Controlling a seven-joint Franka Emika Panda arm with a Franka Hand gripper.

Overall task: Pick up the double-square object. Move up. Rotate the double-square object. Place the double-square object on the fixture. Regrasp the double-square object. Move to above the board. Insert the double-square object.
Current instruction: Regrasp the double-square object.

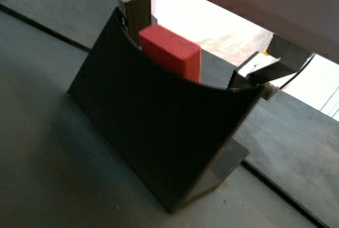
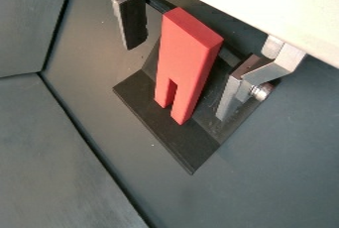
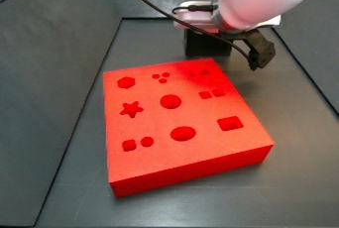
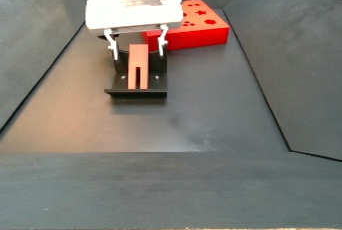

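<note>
I see my gripper (image 2: 188,56) spread wide around the small red-pink elongated block (image 2: 183,63) resting on the dark fixture (image 2: 169,133).

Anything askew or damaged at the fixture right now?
Nothing stands out. The double-square object leans on the fixture between the open fingers of the gripper, neither pad touching. The board looks intact.

The gripper (image 4: 135,46) hangs over the fixture (image 4: 138,86) with its silver fingers (image 2: 130,14) spread either side of the double-square object (image 2: 184,61), gaps showing on both sides, while the board (image 4: 203,23) stands just beyond on the far right, bare floor (image 4: 201,114) lying nearer
</note>
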